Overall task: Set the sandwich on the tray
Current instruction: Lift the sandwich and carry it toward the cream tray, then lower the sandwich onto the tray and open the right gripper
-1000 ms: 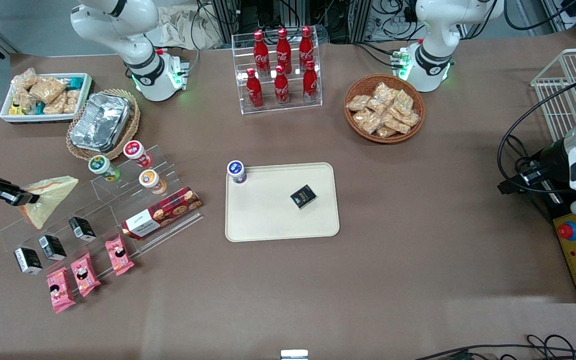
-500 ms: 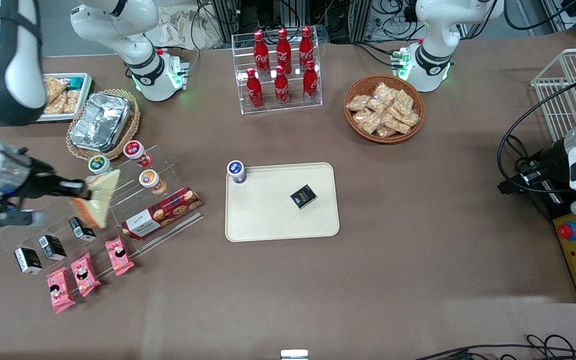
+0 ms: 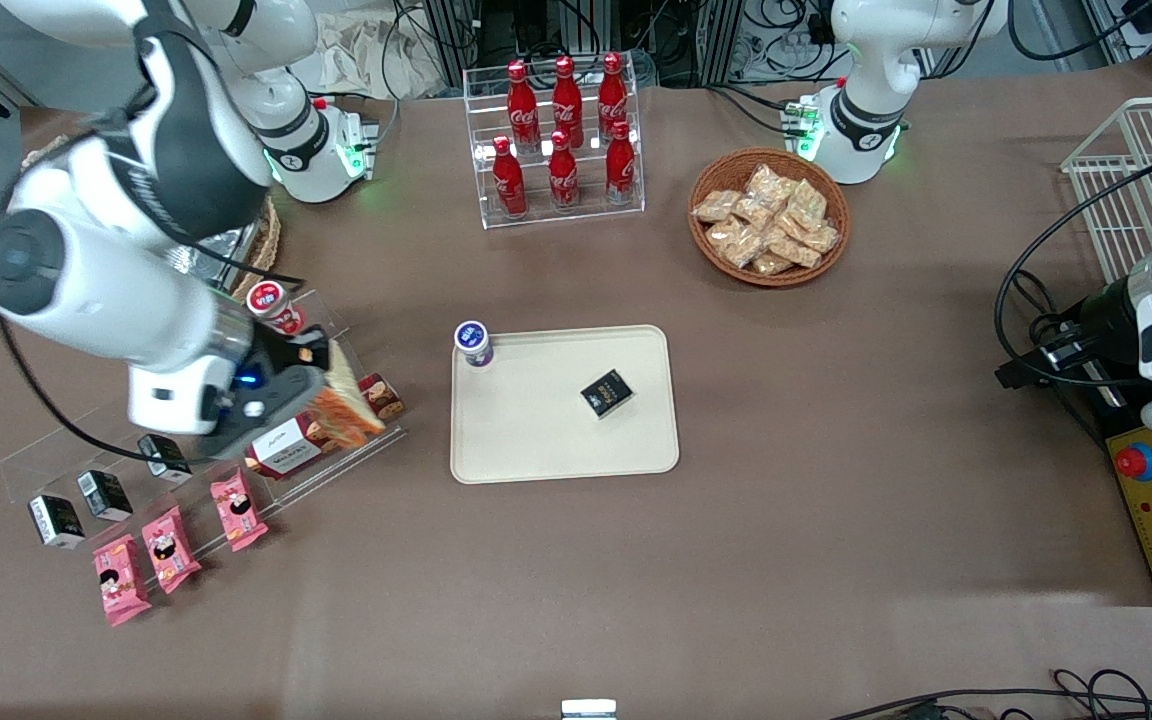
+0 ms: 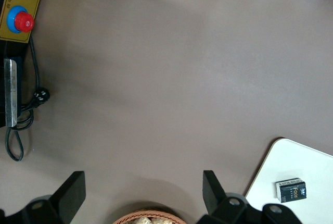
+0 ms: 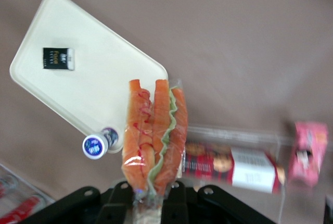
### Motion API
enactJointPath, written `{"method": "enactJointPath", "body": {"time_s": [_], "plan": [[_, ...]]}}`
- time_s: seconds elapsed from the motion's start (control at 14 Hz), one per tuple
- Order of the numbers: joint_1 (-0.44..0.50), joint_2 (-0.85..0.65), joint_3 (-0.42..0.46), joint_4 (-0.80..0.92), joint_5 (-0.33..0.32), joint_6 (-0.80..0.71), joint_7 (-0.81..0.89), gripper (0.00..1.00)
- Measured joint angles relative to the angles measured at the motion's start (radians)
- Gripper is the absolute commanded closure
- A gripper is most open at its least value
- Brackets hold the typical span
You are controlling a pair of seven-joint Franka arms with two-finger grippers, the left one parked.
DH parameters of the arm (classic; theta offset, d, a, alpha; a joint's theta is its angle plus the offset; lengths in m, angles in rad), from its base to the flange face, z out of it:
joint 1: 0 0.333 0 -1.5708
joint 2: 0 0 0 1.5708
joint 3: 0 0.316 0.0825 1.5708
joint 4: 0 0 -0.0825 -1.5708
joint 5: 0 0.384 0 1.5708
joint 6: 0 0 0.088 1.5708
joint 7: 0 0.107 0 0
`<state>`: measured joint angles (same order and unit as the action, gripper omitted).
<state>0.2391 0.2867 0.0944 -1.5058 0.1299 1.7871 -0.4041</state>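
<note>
1. Light is bright and even from overhead, and shadows on the brown surface (image 3: 836, 450) are soft.
2. The bottles (image 3: 563, 130) show small glare spots.
3. The jaws grip the sandwich (image 3: 341, 395) above the box (image 3: 286, 450). In the right wrist view the box and the pink packet (image 5: 307, 148) are smeared.

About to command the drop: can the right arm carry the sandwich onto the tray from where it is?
Probably yes. The gripper, shut on the sandwich, hangs over the red cookie box. The tray has bare surface between the small bottle and the black box.

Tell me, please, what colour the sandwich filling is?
Orange with green, clearest in the right wrist view: sandwich in claw.
</note>
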Motion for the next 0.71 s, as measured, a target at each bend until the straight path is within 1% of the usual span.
{"method": "enactJointPath", "body": {"time_s": [0.21,0.29,0.71], "plan": [[0.073,0.073,0.015,-0.002,-0.049,0.132,-0.059,0.91],[0.106,0.101,0.017,-0.003,-0.076,0.17,-0.085,0.91],[0.299,0.269,0.019,-0.006,-0.29,0.361,-0.181,0.91]]}}
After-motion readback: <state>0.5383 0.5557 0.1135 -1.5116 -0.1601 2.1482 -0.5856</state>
